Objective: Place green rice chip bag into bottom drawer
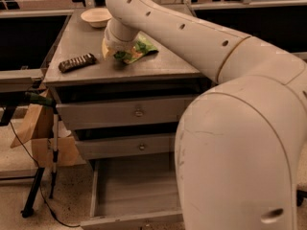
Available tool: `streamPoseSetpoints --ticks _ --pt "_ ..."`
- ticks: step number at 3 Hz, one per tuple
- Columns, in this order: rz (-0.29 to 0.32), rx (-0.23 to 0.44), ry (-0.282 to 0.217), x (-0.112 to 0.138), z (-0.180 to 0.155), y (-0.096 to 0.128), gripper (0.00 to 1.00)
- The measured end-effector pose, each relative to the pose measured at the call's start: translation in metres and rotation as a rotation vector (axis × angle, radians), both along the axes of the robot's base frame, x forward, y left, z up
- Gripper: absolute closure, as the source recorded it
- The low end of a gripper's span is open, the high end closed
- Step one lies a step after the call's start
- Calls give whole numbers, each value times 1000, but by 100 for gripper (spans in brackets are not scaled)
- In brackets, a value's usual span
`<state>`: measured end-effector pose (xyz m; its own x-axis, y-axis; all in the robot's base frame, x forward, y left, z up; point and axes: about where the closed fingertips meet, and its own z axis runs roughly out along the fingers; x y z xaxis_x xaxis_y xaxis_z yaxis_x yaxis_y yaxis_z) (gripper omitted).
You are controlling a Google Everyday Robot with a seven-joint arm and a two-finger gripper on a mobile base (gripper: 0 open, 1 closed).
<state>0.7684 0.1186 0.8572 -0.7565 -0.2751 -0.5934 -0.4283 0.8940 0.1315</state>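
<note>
The green rice chip bag [142, 49] lies crumpled on the grey cabinet top [86, 42], partly hidden under my wrist. My gripper [121, 55] points down onto the bag's left end, at the top's middle. The bottom drawer [134, 190] is pulled out below, with its flat front [129, 220] nearest the camera, and nothing shows inside it. My large white arm covers the drawer's right side.
A dark wrapped bar [76, 62] lies on the cabinet top left of the bag. A white bowl [96, 17] stands at the back. The two upper drawers [139, 112] have small knobs. A cardboard box [43, 138] and a black stand [41, 181] are at the left.
</note>
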Motion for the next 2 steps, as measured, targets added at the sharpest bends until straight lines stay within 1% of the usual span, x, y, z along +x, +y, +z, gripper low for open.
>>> streamPoseSetpoints --ticks 1,2 --pt "-3 -65 -65 -15 24 -19 100" --pt "-11 -123 -166 -43 74 -53 100"
